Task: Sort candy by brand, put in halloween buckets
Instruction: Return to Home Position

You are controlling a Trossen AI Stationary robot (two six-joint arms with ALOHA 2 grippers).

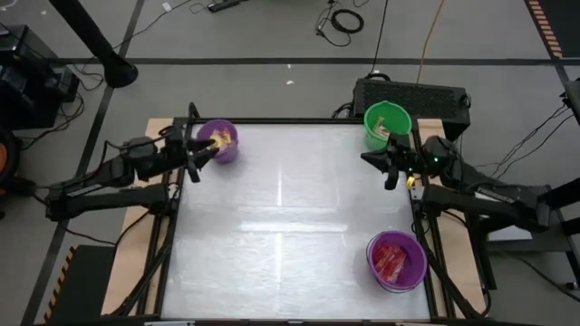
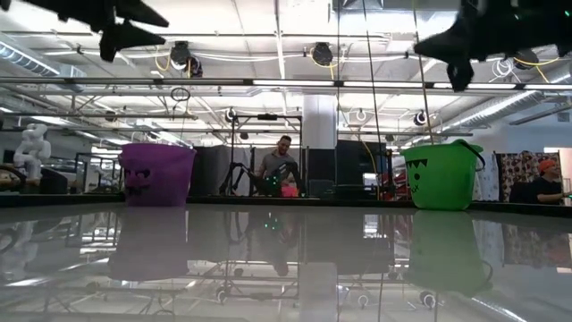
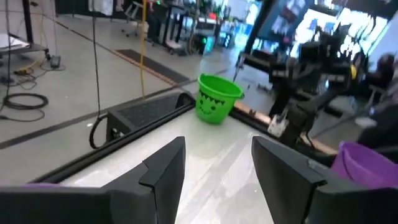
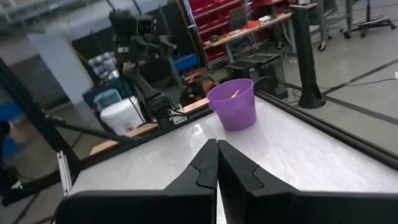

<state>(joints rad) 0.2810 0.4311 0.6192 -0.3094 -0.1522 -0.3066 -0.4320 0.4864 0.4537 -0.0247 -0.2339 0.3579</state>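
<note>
Three buckets stand on their bases on the white table. The far-left purple bucket (image 1: pixel 217 142) (image 2: pixel 156 174) (image 4: pixel 232 104) holds yellow candy (image 1: pixel 223 139). The far-right green bucket (image 1: pixel 387 123) (image 2: pixel 440 174) (image 3: pixel 217 99) holds pale pieces (image 1: pixel 384 122). A second purple bucket (image 1: pixel 396 261) near the right near corner holds red packets (image 1: pixel 391 260). My left gripper (image 1: pixel 197 160) (image 3: pixel 217 168) hovers half open over the rim of the far-left purple bucket. My right gripper (image 1: pixel 388 168) (image 4: pixel 217 157) is shut on nothing, raised in front of the green bucket.
The white tabletop (image 1: pixel 290 226) lies between the buckets, framed by a black rail (image 1: pixel 290 120). A dark box (image 1: pixel 412 94) sits behind the green bucket. People (image 2: pixel 279 165) show in the room beyond the far edge. Both arms hang above the table in the low view.
</note>
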